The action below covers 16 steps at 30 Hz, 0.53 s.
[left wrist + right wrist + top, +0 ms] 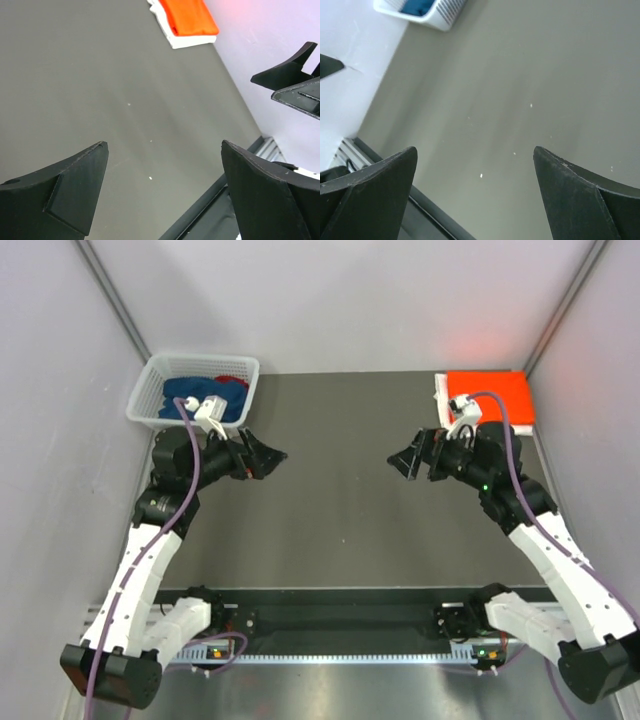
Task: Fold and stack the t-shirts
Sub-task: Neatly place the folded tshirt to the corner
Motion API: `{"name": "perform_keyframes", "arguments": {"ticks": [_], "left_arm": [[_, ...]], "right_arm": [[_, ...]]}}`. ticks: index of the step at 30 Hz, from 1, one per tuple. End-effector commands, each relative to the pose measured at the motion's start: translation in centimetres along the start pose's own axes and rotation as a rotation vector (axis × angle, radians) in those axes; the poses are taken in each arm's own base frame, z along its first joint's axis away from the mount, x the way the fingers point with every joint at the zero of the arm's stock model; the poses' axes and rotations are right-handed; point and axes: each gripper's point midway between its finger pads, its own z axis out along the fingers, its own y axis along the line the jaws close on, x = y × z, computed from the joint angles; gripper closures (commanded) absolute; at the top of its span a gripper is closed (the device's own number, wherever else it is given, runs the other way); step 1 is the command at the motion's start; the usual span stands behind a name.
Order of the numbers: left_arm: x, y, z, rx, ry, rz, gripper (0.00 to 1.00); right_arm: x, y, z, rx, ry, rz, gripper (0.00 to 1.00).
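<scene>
At far right corner, two done, orange shirt [490,395] folded on white shirt [192,41]; half left, blue shirt [195,392] and red shirt [232,378] bunched in basket [143,400]; left gripper [268,455] and right gripper [403,462] empty, jaws wide apart, over table [330,510] middle.

Just hanging there with left gripper [273,454] and right gripper [400,462] spread wide, tips facing inward, gripping nothing.

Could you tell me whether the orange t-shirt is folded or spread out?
Folded: the orange t-shirt lies as a compact, straight-edged rectangle on the white t-shirt, with no sleeves sticking out.
</scene>
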Motion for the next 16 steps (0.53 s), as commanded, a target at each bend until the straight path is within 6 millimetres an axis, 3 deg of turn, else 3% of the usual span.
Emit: {"name": "perform_keyframes", "arguments": {"ticks": [1,16], "left_arm": [[-1.48,-2.17,-0.48,0.090,-0.052,0.007,0.01],[-1.45,-2.23,-0.58,0.089,-0.041,0.020,0.01]], "right_arm": [[-2.74,1.73,-1.21,-0.042,-0.116,-0.006,0.00],[-3.26,1.76,-1.56,-0.031,-0.132,-0.024,0.00]]}}
